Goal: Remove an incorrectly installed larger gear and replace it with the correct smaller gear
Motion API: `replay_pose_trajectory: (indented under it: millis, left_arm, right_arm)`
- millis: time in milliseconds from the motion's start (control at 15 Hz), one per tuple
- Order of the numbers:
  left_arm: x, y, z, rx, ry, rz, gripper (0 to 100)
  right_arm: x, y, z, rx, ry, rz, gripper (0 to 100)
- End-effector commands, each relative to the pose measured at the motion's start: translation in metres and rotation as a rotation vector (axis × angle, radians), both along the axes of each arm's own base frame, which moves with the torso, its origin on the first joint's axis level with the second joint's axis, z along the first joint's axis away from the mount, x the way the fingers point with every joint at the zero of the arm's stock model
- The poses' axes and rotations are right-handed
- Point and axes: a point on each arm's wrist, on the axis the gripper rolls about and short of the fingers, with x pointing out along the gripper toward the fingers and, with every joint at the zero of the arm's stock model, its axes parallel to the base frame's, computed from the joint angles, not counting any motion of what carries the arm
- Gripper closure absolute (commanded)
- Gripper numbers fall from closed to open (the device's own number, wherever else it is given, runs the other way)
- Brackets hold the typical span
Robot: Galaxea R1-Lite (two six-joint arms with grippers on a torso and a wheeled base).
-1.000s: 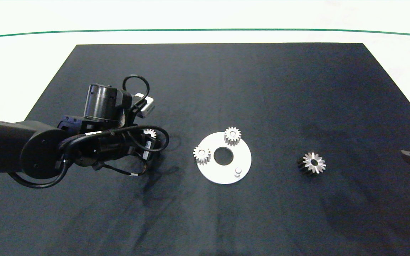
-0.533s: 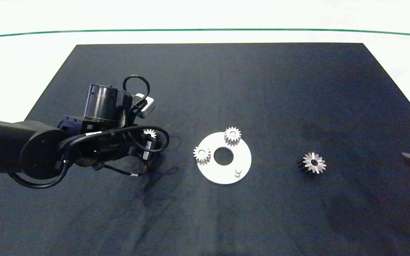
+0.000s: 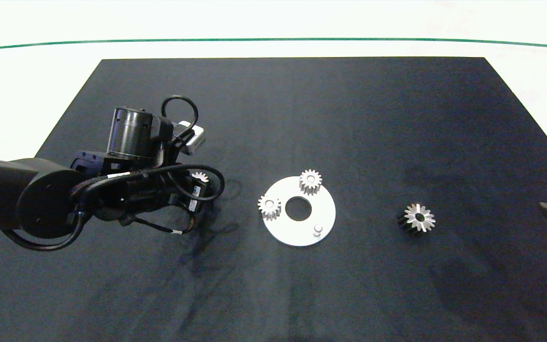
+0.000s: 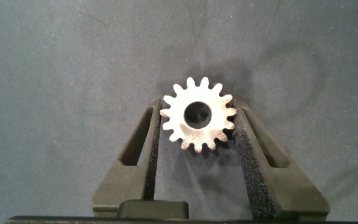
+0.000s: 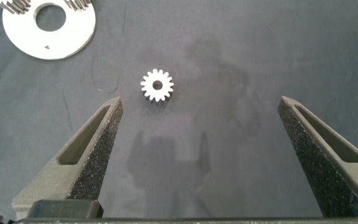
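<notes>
Smaller gear [image 4: 198, 117] flat between tool fingers; larger gear [image 3: 418, 218] tilted on mat

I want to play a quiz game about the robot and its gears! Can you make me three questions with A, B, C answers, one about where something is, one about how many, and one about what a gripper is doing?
1. Where is the larger gear?
A. on the white disc
B. on the dark mat, apart from the disc
C. in a gripper

2. How many gears sit on the white disc?
A. two
B. three
C. none

3. What is the left gripper doing?
A. hanging open over nothing
B. gripping the disc
C. closed around the smaller gear

Answers:
1 B: the head view shows it lying alone on the mat, on the side of the idle right gripper.
2 A: two gears stand on the disc, and one peg is bare.
3 C: the left wrist view shows both fingers against its teeth.
</notes>
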Motion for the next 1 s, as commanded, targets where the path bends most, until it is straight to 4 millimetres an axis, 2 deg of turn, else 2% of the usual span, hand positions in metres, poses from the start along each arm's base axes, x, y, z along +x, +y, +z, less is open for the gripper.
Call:
replay_pose_trajectory:
  millis: [67,333,800,867,1000]
  left_arm:
    - [-0.009,-0.002,0.009,-0.012,-0.028,-0.017,84]
    - [-0.015,-0.007,0.014,-0.016,-0.038,-0.039,84]
    - [-0.025,-0.003,0.017,0.008,0.009,-0.042,84]
    - [-0.024,-0.003,0.018,0.007,0.007,-0.042,0]
    - [-0.024,-0.003,0.018,0.004,0.007,-0.041,0]
  right_arm:
    - [-0.001,0.000,0.000,-0.003,-0.003,-0.001,0]
    - [-0.003,-0.001,0.001,0.000,-0.010,-0.001,0]
    - [-0.005,-0.002,0.001,0.001,-0.013,-0.001,0]
    - [-0.005,-0.002,0.001,0.001,-0.013,-0.001,0]
    - [-0.005,-0.002,0.001,0.000,-0.012,-0.001,0]
